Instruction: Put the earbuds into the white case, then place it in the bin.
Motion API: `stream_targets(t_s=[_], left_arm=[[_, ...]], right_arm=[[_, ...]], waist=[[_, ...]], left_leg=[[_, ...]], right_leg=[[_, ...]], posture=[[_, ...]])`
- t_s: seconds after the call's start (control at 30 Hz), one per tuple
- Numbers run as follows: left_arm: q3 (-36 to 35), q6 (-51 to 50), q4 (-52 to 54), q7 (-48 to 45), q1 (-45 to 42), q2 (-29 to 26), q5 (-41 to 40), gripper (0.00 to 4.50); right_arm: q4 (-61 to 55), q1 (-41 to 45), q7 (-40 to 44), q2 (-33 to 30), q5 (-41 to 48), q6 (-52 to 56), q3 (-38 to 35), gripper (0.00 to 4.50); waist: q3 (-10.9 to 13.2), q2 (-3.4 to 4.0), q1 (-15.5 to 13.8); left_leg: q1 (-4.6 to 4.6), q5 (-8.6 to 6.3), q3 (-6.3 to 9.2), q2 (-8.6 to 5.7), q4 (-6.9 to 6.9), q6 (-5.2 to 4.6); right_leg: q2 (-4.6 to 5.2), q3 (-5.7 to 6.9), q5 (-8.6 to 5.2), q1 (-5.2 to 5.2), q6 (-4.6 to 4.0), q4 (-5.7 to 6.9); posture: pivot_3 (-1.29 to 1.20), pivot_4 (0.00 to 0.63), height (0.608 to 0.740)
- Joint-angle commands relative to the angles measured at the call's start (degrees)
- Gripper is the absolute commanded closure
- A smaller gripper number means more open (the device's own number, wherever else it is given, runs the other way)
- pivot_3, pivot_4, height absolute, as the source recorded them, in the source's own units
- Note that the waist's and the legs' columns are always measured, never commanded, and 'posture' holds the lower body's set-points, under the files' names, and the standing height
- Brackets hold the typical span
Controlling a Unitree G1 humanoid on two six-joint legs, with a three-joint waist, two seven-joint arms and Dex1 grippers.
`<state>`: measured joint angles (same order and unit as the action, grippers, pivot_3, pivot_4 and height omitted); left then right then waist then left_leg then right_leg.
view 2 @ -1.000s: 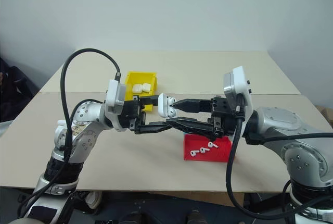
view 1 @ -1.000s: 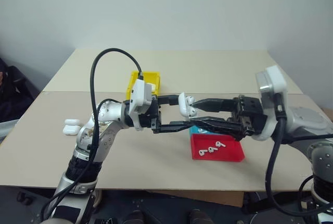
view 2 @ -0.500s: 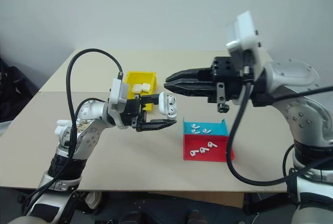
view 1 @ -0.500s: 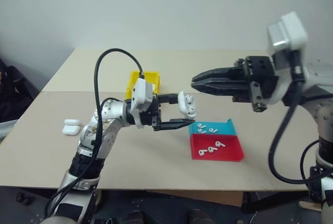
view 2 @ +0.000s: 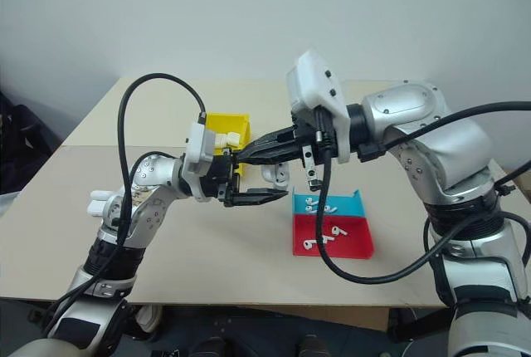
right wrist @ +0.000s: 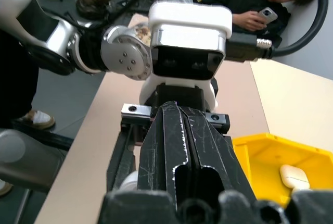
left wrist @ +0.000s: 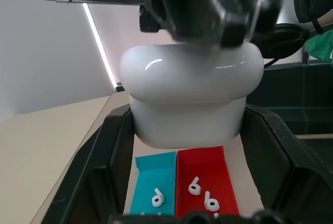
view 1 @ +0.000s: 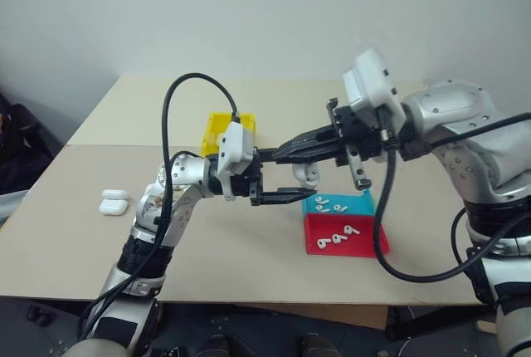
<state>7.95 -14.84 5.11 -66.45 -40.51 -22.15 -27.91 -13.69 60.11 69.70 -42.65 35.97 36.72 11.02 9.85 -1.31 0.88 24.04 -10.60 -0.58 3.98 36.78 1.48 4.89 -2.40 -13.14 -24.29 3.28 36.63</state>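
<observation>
White case sits clamped between the two black fingers of the left tool, held in the air above the counter, near the blue tray and red tray. From the left wrist view the lid stands open, tilted back toward the left tool, seam visible only at the back.

Right tool has its fingers pressed together, nothing between them, tips resting on or just above the case's top; contact not certain.

Handling, as a judgement: case is light, hard-shelled, glossy and rounded, so likely to squirt out of a pinch that lands off-centre. Best hold is across the flat broad faces of the lower body, below the seam, leaving the lid free. Hinge is the weak point; press the lid straight down, no twisting.

Loose earbuds lie in both trays. Bin stands behind the left arm with cases already inside; two more cases sit at the counter's left edge.
</observation>
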Motion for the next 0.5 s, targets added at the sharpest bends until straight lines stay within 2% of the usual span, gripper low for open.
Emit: stream_targets(t_s=[0.03, 0.33, 0.5], left_arm=[[-0.72, 1.26, 1.72, 0.26, -1.25, 0.04, -0.16, 1.73], [-1.88, 0.45, 3.98, 0.55, 0.78, -1.45, -1.02, 1.73], [-1.96, 0.87, 3.64, 0.58, 1.25, -1.53, -0.85, 1.73]], right_arm=[[0.15, 1.18, 1.69, -0.79, -3.24, -2.29, 0.11, 4.49], [0.21, -1.24, 5.78, -4.61, -6.55, -5.15, -1.21, 4.49], [2.11, 0.77, 4.01, -1.88, -1.51, -3.70, -7.19, 4.49]], waist=[[0.00, 0.00, -0.05], [0.00, 0.00, -0.04], [0.00, 0.00, 0.13]], left_leg=[[0.00, 0.00, 0.00, 0.00, 0.00, 0.00], [0.00, 0.00, 0.00, 0.00, 0.00, 0.00], [-0.03, 0.00, -0.01, 0.00, 0.00, 0.00]], right_leg=[[0.00, 0.00, 0.00, 0.00, 0.00, 0.00], [0.00, 0.00, 0.01, 0.01, -0.01, -0.01], [-0.01, 0.00, 0.01, 0.01, -0.01, 0.02]], posture=[[0.00, 0.150, 0.740], [0.00, 0.150, 0.740], [0.00, 0.150, 0.740]])
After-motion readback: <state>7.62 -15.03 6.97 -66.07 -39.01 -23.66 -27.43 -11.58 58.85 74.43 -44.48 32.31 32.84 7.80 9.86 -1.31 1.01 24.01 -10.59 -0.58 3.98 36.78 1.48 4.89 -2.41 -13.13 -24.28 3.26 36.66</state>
